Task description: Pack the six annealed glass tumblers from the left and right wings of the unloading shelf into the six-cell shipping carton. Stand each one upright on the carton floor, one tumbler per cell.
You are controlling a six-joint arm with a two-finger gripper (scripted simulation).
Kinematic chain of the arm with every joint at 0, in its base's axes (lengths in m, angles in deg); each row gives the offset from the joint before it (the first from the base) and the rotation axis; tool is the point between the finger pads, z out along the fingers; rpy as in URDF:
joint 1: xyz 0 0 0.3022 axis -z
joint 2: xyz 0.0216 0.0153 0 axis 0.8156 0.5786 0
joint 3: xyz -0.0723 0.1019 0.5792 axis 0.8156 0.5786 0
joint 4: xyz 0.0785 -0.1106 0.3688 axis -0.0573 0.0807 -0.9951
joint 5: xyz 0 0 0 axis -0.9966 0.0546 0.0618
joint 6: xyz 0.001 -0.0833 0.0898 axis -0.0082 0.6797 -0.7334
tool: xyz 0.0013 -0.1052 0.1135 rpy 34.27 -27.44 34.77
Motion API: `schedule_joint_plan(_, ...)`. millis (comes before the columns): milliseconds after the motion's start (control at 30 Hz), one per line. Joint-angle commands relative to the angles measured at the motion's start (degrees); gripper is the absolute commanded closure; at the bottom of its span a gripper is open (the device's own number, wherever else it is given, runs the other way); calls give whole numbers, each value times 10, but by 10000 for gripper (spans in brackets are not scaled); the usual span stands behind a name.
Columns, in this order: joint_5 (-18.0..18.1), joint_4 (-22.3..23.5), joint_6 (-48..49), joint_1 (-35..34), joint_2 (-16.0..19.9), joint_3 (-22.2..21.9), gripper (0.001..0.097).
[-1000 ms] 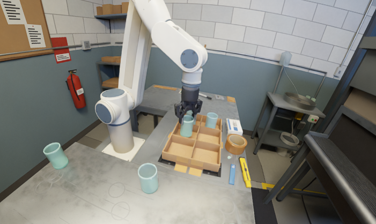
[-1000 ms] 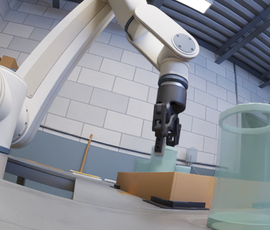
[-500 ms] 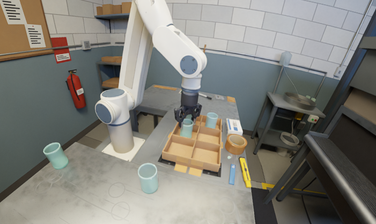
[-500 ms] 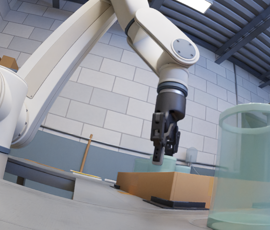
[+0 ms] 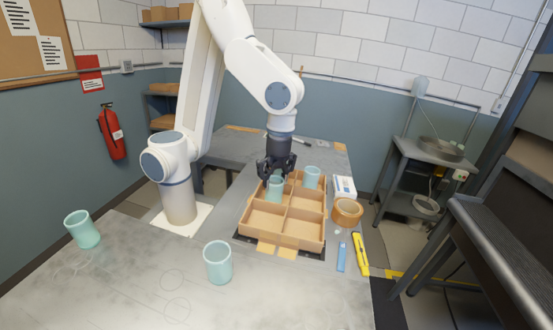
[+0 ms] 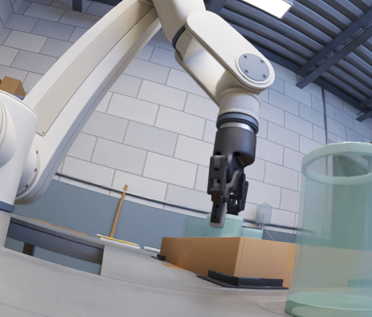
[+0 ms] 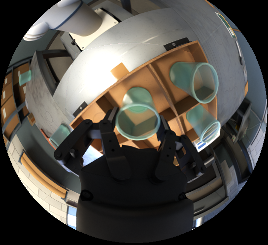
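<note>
A pale green glass tumbler (image 5: 274,189) (image 7: 137,121) (image 6: 225,225) stands upright in the middle left cell of the six-cell carton (image 5: 287,212) (image 6: 228,257) (image 7: 160,94), and my gripper (image 5: 275,174) (image 6: 226,214) (image 7: 137,123) has a finger on each side of its rim, gripping it. Two more tumblers (image 5: 311,177) (image 7: 193,80) stand in the carton's two far cells; the second (image 7: 203,124) shows clearly only from the wrist camera. Two tumblers stand on the near shelf wing, one at its middle (image 5: 217,262) (image 6: 341,232) and one at the left edge (image 5: 82,228).
Behind the carton the grey shelf runs back to the tiled wall, with a marker lying on it. Right of the carton lie a white box (image 5: 344,186), a tape roll (image 5: 347,211), a blue strip (image 5: 341,256) and a yellow knife (image 5: 360,252). The arm's base (image 5: 175,180) stands left.
</note>
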Motion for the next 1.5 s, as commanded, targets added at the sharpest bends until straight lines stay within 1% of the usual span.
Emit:
schedule_joint_plan(0,0,0,0,0,0,-1,741)
schedule_joint_plan(867,0,0,0,0,0,0,221)
schedule_joint_plan(1467,-2,0,0,0,-1,-1,221)
